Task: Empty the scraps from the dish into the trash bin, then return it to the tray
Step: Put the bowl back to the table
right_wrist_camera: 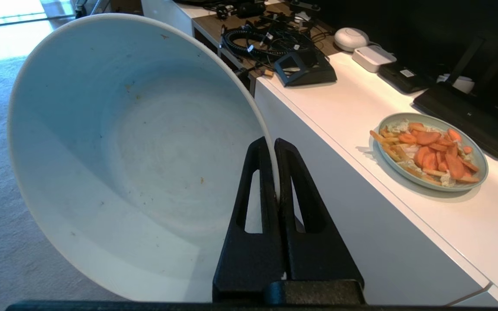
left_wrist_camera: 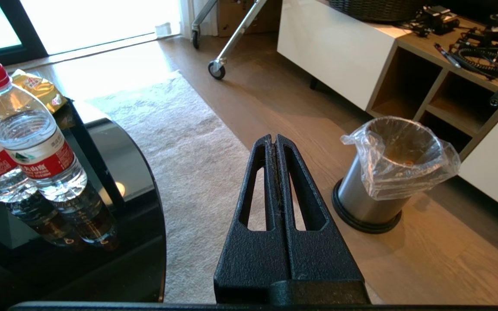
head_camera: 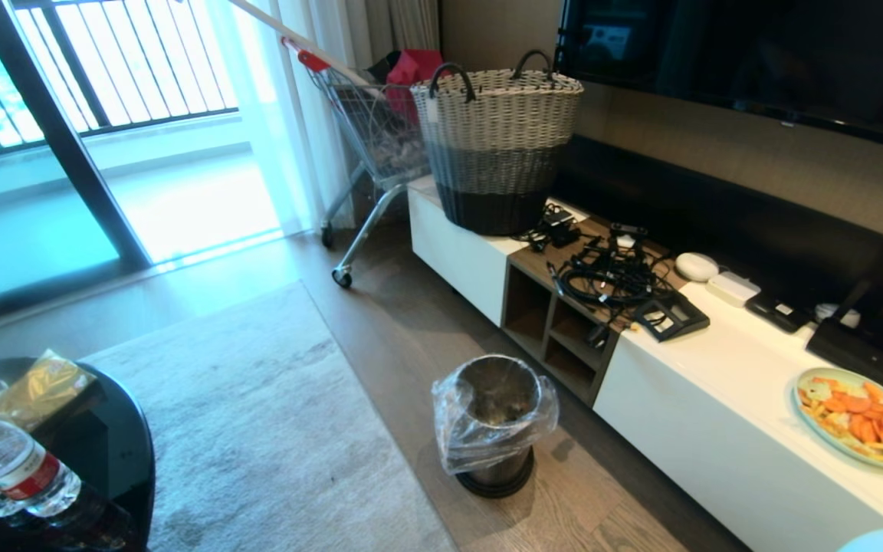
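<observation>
Since the right gripper (right_wrist_camera: 273,147) pinches the nearly clean white glossy bowl (right_wrist_camera: 136,160) by its rim — beside the white cabinet (right_wrist_camera: 352,116) — carry it level to the tray; left gripper (left_wrist_camera: 275,142) pressed together.

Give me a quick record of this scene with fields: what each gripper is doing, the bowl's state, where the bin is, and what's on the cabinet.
right gripper: shut on the rim of the white glossy bowl
bowl state: tipped on its side, only tiny specks inside
left gripper: shut, empty, above the rug
trash bin: brushed-steel cylinder with clear bag, upright on the wood floor before the white cabinet
cabinet top: pale-green plate of orange food, black cables, woven basket
tray: not in view
</observation>
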Controlling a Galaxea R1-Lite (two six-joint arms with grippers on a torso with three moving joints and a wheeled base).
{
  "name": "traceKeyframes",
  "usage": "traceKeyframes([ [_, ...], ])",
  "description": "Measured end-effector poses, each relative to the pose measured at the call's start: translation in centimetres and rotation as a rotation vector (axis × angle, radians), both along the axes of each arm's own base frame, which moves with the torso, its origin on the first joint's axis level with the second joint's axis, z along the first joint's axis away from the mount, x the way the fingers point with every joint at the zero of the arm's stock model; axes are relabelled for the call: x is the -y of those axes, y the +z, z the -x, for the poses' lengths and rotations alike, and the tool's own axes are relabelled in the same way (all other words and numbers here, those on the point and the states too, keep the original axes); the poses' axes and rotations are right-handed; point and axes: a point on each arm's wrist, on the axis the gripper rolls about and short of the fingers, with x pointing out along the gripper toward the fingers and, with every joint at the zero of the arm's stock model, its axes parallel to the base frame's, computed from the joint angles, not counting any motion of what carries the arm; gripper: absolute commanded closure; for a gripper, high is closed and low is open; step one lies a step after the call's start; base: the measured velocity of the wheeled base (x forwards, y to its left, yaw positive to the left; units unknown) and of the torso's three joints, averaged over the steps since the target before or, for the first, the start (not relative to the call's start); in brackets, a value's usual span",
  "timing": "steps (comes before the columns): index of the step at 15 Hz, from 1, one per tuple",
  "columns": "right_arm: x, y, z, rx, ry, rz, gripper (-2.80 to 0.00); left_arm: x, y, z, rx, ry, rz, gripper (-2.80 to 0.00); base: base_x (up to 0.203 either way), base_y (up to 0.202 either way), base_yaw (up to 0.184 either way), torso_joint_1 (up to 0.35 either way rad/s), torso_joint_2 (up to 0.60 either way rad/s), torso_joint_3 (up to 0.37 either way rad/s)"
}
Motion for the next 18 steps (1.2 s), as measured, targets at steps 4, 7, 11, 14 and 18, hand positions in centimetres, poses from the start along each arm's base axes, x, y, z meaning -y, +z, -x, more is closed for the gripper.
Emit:
traceKeyframes([
  [4,0.00,0.00,0.00,0.000,0.000,0.000,0.00,0.00,0.00,0.00,0.000,0.000,0.000,0.00,0.000,0.000,0.000,0.000,0.00,0.000],
  [7,0.00,0.00,0.00,0.000,0.000,0.000,0.00,0.00,0.00,0.00,0.000,0.000,0.000,0.00,-0.079,0.000,0.000,0.011,0.00,0.002],
  [11,0.00,0.00,0.00,0.000,0.000,0.000,0.00,0.00,0.01,0.00,0.001,0.000,0.000,0.00,-0.190,0.000,-0.001,0.002,0.00,0.003],
  [14,0.00,0.00,0.00,0.000,0.000,0.000,0.00,0.00,0.00,0.00,0.000,0.000,0.000,0.00,-0.187,0.000,-0.001,0.006,0.00,0.002],
  [18,0.00,0.00,0.00,0.000,0.001,0.000,0.00,0.00,0.00,0.00,0.000,0.000,0.000,0.00,-0.187,0.000,0.000,0.001,0.00,0.003],
])
